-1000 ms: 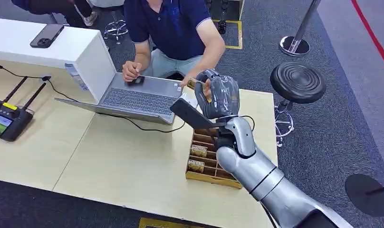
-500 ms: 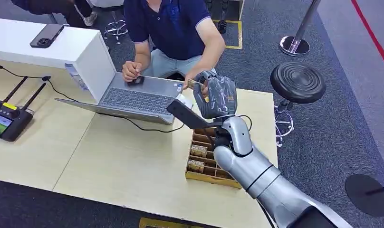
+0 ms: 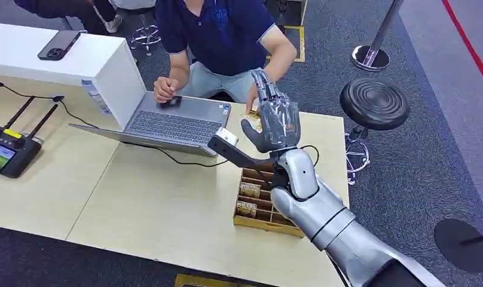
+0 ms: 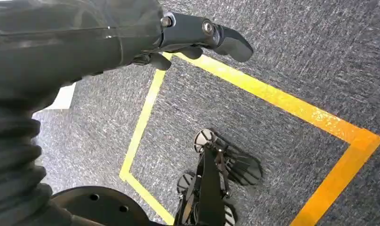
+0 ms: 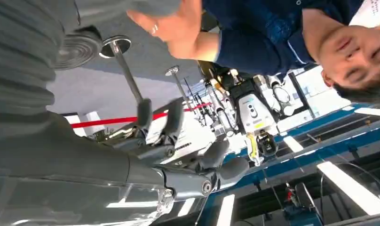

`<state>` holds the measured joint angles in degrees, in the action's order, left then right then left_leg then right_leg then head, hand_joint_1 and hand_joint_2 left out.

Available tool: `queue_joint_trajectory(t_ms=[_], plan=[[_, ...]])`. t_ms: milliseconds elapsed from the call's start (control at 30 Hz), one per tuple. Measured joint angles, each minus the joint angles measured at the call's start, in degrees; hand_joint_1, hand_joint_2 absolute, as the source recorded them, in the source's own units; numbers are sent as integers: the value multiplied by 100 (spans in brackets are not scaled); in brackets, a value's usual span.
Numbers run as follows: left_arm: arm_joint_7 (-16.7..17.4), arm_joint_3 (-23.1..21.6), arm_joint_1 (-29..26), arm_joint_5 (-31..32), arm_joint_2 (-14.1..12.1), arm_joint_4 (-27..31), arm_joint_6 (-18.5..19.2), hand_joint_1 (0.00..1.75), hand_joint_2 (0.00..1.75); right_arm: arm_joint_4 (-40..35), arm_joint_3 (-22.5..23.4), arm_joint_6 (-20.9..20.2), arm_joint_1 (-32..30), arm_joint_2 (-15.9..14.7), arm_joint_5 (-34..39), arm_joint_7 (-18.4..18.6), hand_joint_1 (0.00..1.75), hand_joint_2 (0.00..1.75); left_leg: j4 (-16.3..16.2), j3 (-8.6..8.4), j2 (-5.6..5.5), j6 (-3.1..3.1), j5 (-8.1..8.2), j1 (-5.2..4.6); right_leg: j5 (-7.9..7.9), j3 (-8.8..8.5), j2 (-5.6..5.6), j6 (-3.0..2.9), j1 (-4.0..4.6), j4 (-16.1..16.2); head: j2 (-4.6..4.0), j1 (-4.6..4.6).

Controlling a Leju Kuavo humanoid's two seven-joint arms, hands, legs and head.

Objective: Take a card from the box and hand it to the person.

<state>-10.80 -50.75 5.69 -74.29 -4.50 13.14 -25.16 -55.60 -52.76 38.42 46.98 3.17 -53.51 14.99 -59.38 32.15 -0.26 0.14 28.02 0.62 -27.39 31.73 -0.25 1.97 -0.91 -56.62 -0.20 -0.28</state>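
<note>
My right hand (image 3: 274, 119) is raised over the far table edge in the head view, fingers stretched up and spread with nothing in them. The right wrist view shows its fingers (image 5: 211, 157) apart and empty. A tan card (image 3: 253, 122) shows just beyond the palm, right under the person's hand (image 3: 251, 95); whether that hand grips it is hidden by my fingers. The wooden card box (image 3: 247, 223) sits on the table under my forearm, with cards (image 3: 249, 190) standing in its slots. My left hand (image 4: 197, 35) hangs over the carpet holding nothing.
The person sits across the table at an open laptop (image 3: 173, 124). A white stand (image 3: 101, 66) with a phone (image 3: 58, 45) is at the back left, and a remote controller (image 3: 6, 152) lies at the far left. A black stool (image 3: 375, 104) stands to the right.
My right hand pinched the card a second ago, held out to the person's hand. Its fingers have now opened upward and the card is out of them, by the person's hand.
</note>
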Motion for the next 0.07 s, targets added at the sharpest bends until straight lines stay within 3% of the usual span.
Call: queue_joint_trajectory(t_ms=[67], plan=[[-13, -2, 1, -4, 0, -2, 0, 0, 0, -7, 2, -4, -1, -15, -28, 2, 0, 175, 0, 0, 0, 0, 0, 0, 0, 0, 0, 0, 0, 0, 0, 0]])
